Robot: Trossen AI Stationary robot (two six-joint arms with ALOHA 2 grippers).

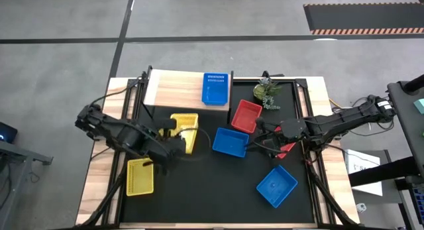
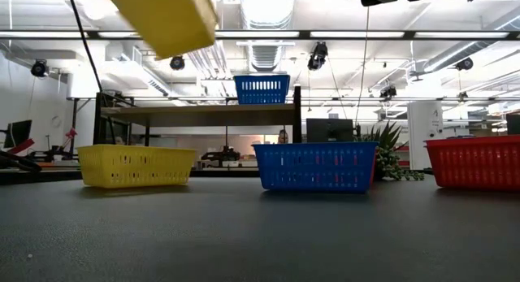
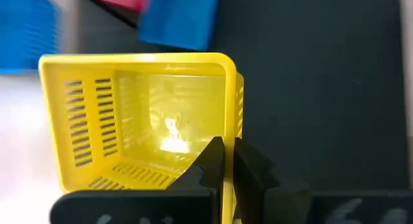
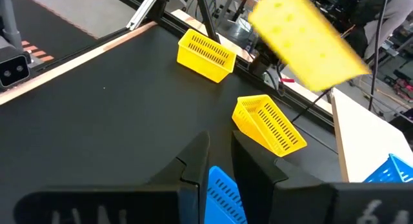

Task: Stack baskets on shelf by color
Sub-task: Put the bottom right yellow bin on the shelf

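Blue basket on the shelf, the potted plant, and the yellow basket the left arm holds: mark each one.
Blue basket on the shelf (image 1: 215, 88), high view, perforated bottom.
Potted plant (image 1: 267, 92), high view, its leaves.
Held yellow basket (image 3: 148, 121), left wrist view, inside of its bottom.

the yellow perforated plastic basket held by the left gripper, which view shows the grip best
The left wrist view: the left gripper is shut on the yellow perforated plastic basket, pinching its wall. The high view shows it partly behind the arm, the low view its underside, the right wrist view it airborne.
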